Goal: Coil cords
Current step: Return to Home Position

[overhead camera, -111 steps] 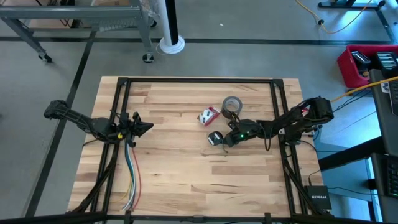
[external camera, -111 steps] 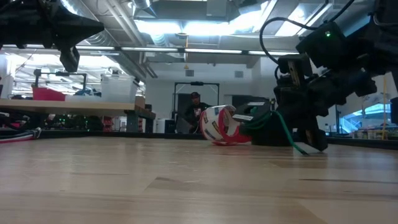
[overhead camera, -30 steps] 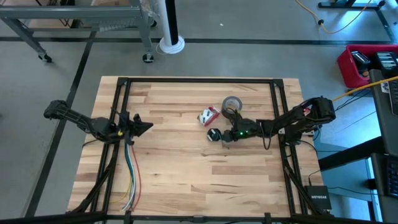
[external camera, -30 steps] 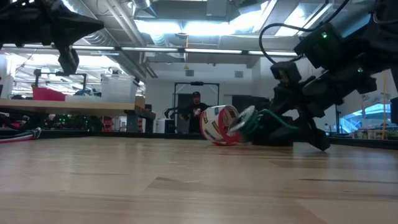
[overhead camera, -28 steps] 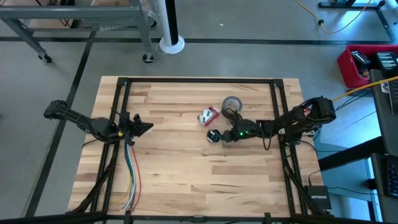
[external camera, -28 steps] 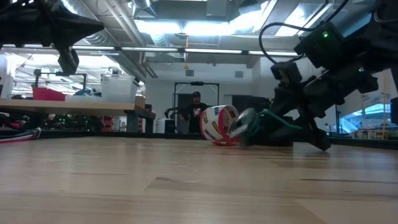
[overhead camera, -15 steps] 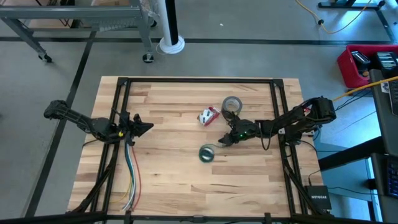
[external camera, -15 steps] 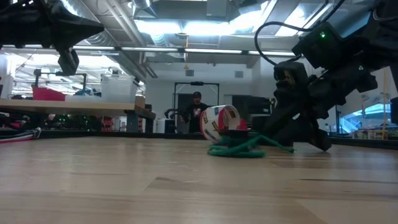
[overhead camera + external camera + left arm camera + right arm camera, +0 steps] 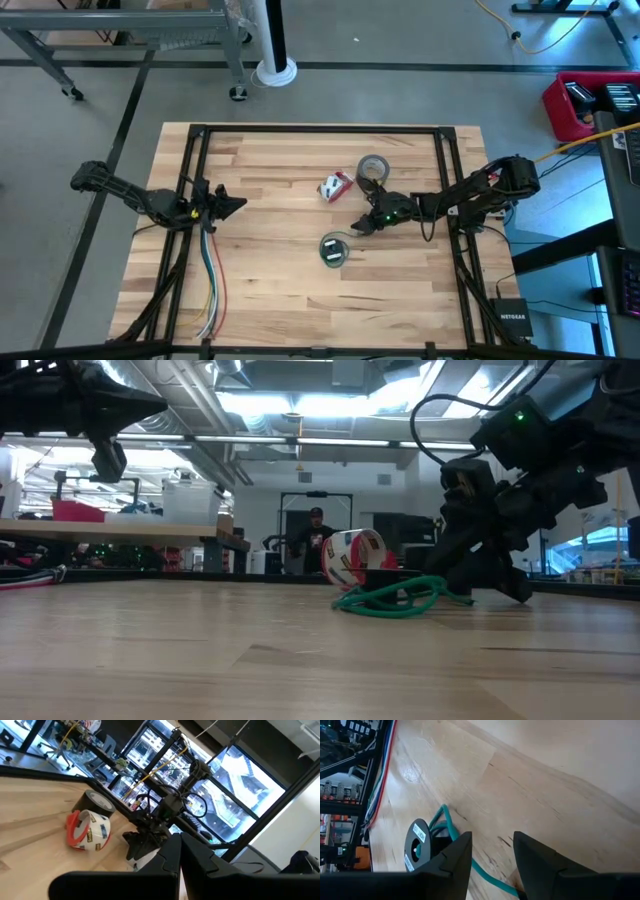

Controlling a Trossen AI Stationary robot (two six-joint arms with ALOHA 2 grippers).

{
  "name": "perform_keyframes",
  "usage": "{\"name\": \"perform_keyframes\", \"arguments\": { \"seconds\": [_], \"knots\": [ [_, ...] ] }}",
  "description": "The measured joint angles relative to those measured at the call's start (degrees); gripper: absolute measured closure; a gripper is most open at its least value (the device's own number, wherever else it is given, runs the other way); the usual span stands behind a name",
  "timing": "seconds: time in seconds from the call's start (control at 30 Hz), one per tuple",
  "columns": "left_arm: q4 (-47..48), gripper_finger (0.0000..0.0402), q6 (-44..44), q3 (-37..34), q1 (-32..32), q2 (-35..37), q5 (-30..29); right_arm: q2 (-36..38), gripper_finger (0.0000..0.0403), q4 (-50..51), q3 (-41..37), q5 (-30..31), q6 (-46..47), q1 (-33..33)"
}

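Cord [image 9: 333, 250] has left the right gripper [image 9: 360, 227]. A second ago it was at the fingertips; now it lies flat near mid-table [image 9: 290, 300], close to the gripper with its tail still reaching the fingers.
- Right gripper: fingers spread, nothing held, hanging low over the table.
- Left gripper [image 9: 238, 204]: same spot at the left edge, fingers together, nothing in them.
- Cord is green loops around a black round end piece. That piece has a white label, but I can't read it.
- Red-and-white tape dispenser [image 9: 336, 187] and grey tape roll [image 9: 372, 167] sit just beyond the right gripper, away from the cord. In the low view the cord overlaps the dispenser's base.
- Dispenser has print on it, not legible.
- Long coloured wires [image 9: 210, 275] run along the left side, well apart from the cord.
- Off the table to the right are a box marked NETGEAR [image 9: 511, 316] and a red bin [image 9: 580, 105].
- Person [image 9: 312, 535] in the far doorway.
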State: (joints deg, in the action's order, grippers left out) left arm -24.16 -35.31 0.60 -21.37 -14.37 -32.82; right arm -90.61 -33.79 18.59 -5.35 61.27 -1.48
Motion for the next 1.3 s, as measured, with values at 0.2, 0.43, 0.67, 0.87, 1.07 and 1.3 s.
{"name": "perform_keyframes", "arguments": {
  "seconds": [0.2, 0.43, 0.67, 0.87, 1.07, 1.3],
  "knots": [
    [0.00, 0.0402, 1.55, 0.00, 0.00, 0.00, 0.00, -0.04, 0.0256, -4.85, -0.24, -1.70, 1.66, -0.11],
    [-2.56, 0.0402, 6.35, 0.00, 0.02, 0.02, 0.01, 4.55, 0.0256, -9.72, 2.79, -7.41, 4.65, -0.09],
    [-6.16, 0.0401, 16.12, 1.03, 0.03, 1.51, 0.00, 14.09, 0.0266, -7.65, 8.36, -13.81, 2.07, -0.09],
    [-6.61, 0.0401, 22.66, 1.03, 0.03, 4.91, -0.02, 24.14, 0.0332, 6.08, 13.60, -13.61, -6.15, -0.07],
    [-4.97, 0.0401, 28.98, 1.05, 0.00, 9.47, -0.01, 32.73, 0.0396, 20.07, 16.78, -11.17, -11.05, -0.07],
    [1.33, 0.0401, 29.77, 1.07, 0.01, 14.12, -0.32, 42.14, 0.0397, 29.87, 17.07, -6.68, -12.33, -0.07]
  ]
}}
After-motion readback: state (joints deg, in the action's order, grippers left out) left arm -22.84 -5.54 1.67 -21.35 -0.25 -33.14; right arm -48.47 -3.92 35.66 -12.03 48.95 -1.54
